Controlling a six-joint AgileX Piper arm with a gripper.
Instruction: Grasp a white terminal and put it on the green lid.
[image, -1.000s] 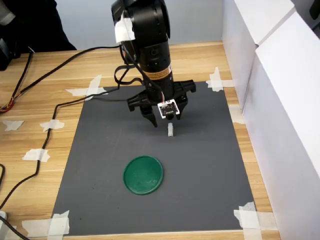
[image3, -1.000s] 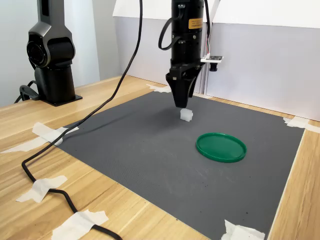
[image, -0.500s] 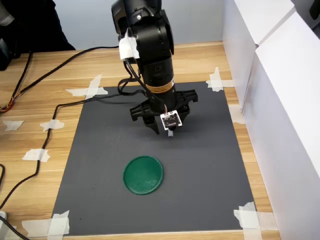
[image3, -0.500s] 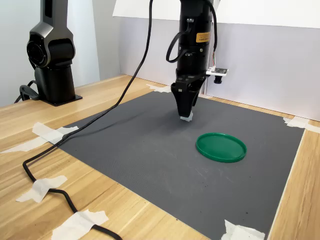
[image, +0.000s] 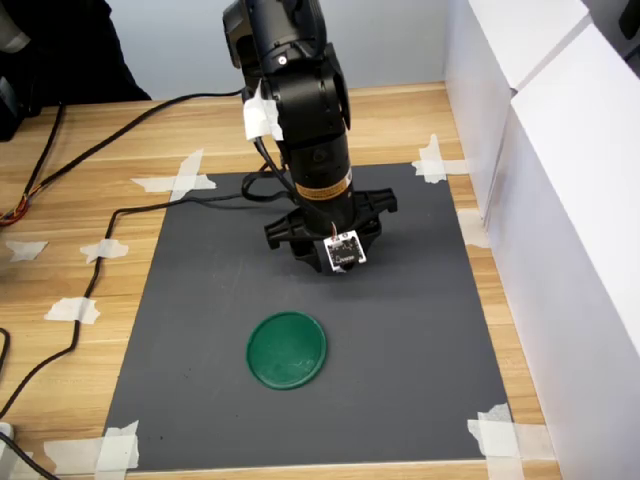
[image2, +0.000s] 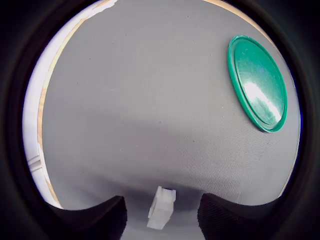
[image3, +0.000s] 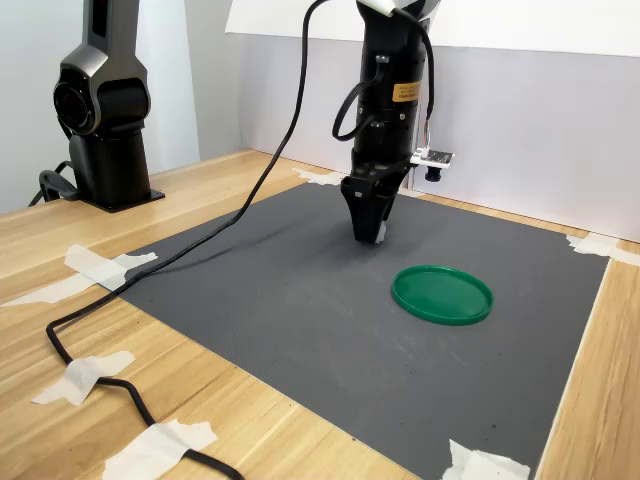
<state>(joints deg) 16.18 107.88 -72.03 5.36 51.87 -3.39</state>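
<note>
Your gripper (image3: 368, 236) is down on the grey mat (image: 420, 320), jaws apart on either side of the white terminal (image2: 161, 208) (wrist view shows gaps on both sides). In the first exterior view, the green lid (image: 287, 349) lies empty at seven o'clock from the gripper, well apart.

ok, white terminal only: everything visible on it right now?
The white terminal is a tiny oblong block of white, plastic-looking material, stepped at one end. In the wrist view it lies on the grey mat, midway between the two dark fingers of the gripper, with a gap on each side, so nothing grips it. In both exterior views the gripper hides nearly all of it. The green lid lies apart from it on the same mat.
</note>
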